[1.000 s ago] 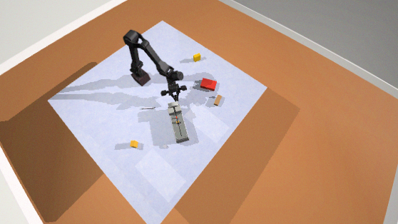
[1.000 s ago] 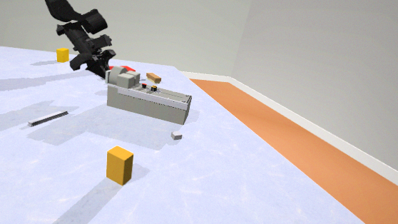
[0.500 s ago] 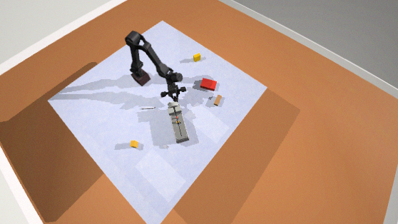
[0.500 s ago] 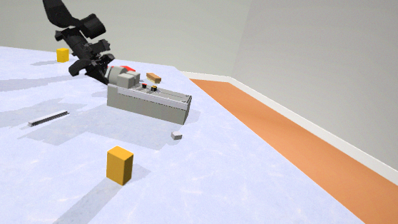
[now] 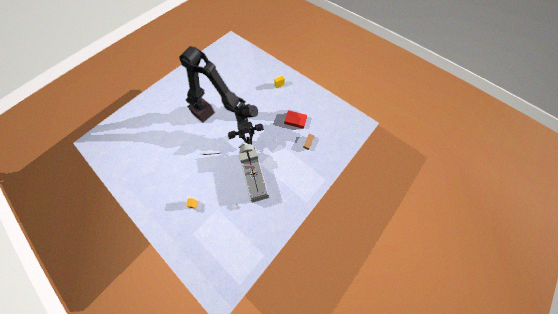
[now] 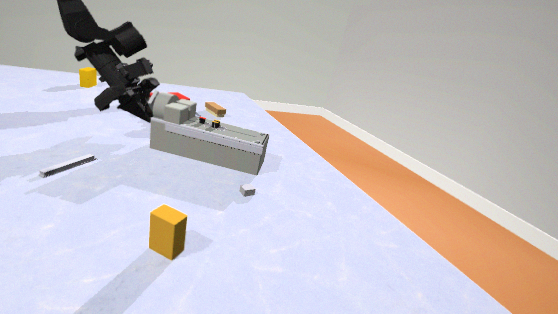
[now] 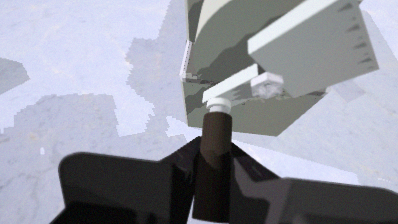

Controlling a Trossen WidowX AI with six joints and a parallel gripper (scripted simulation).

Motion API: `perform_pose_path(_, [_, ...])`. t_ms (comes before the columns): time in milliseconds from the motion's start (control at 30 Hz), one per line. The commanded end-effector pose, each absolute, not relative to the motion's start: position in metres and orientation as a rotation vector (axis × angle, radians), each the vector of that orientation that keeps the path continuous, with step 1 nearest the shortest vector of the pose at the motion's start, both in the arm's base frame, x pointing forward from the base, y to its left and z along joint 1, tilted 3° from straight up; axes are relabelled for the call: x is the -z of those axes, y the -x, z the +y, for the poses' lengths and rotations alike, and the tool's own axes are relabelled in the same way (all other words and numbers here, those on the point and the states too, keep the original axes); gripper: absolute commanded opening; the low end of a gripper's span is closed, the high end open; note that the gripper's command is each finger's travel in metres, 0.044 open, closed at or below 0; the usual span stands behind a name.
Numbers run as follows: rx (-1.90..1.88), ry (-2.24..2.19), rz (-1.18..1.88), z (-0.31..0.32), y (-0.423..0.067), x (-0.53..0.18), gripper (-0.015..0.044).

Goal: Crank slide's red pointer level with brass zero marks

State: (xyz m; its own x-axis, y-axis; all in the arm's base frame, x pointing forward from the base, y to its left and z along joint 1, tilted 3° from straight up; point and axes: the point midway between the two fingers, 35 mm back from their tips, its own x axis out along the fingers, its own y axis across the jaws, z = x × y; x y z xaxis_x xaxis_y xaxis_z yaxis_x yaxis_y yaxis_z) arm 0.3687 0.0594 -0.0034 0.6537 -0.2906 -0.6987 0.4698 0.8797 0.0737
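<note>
A long grey machine lies on the pale mat. At its end nearer the arm sits a round crank disc with a white crank arm and a dark cylindrical handle. My gripper is shut on this handle. On the machine's top a slide with a red pointer stands next to a brass mark. I cannot tell how exactly they line up.
A red block, a tan block, two yellow blocks, a thin grey bar and a small grey cube lie around the machine.
</note>
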Motion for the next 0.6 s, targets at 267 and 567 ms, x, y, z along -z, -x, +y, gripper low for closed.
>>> perform_pose_path(267, [0.445, -0.252, 0.76, 0.0508, -0.3644, 0.0113, 0.0])
perform_pose_path(567, [0.445, -0.252, 0.76, 0.0488, -0.3632, 0.0122, 0.0])
